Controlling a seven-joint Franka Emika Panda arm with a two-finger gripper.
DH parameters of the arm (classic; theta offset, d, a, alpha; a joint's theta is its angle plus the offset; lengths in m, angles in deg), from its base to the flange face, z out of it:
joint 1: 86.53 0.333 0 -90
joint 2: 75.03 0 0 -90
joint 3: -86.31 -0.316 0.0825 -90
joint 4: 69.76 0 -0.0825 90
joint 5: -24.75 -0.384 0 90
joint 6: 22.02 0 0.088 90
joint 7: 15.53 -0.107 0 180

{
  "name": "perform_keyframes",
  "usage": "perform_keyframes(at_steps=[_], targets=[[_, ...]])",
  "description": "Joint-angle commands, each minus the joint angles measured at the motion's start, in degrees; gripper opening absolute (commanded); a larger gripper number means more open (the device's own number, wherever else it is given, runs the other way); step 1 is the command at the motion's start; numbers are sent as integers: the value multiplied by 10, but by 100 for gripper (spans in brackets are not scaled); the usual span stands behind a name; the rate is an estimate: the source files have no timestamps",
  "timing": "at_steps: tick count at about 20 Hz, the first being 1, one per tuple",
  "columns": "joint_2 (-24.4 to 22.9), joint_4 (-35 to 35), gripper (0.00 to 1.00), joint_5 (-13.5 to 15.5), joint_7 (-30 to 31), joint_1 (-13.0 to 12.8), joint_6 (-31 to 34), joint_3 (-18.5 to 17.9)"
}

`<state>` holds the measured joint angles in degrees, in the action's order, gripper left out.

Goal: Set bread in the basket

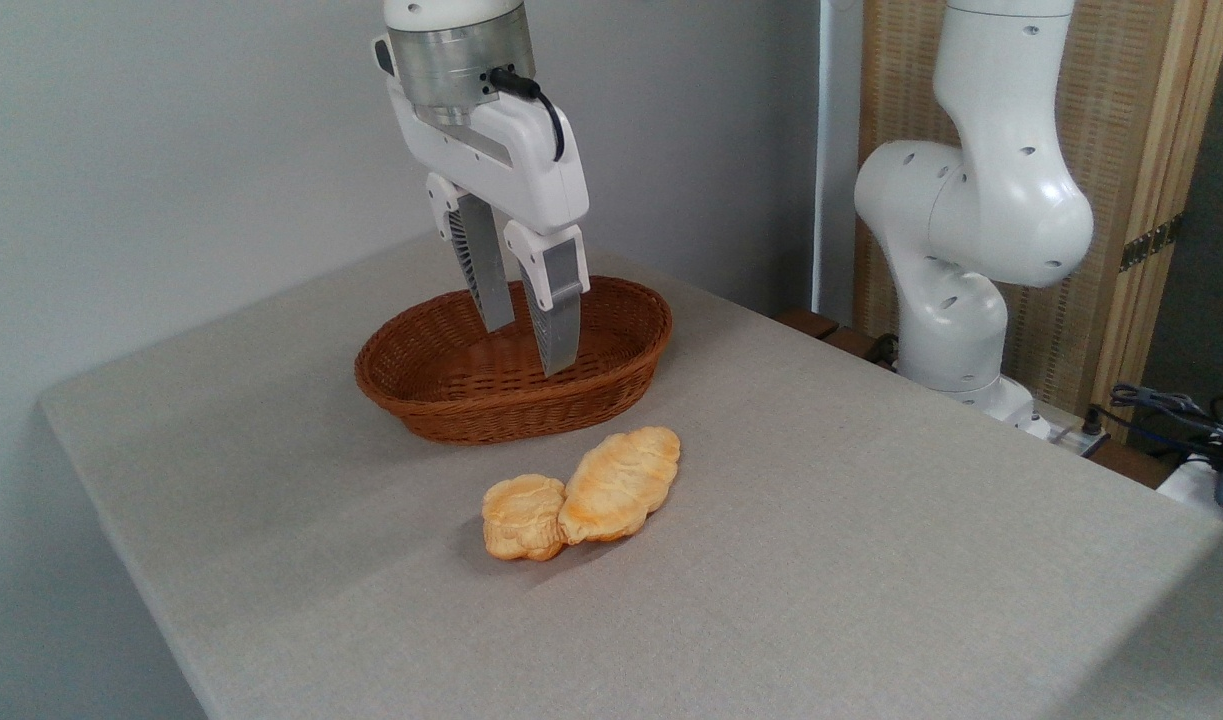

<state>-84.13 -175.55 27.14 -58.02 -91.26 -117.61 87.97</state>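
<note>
The bread (621, 483), an elongated golden-orange ridged pastry, lies on the grey table in front of the basket. The basket (451, 410) is oval, shallow, reddish-brown wicker and holds nothing that I can see. My gripper (529, 345) hangs high over the table, in front of the basket's middle, fingers pointing down and spread apart, with nothing between them. It is clear of the bread, up and to the left of it.
A smaller roundish golden bun (523, 516) touches the bread's left end. The white arm base (956, 300) stands at the table's far right edge, with cables (1171, 410) beside it. The table (871, 560) drops off at the left and front edges.
</note>
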Motion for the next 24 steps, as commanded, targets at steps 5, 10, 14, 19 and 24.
perform_keyframes(at_steps=[5,10,14,19,24], targets=[[6,6,100,9,-11,6,21,-2],[6,-10,100,9,-12,4,10,2],[-8,-39,100,9,-11,0,-8,2],[-36,-141,100,2,-11,1,-87,-2],[-36,-206,100,2,-10,4,-153,-8]])
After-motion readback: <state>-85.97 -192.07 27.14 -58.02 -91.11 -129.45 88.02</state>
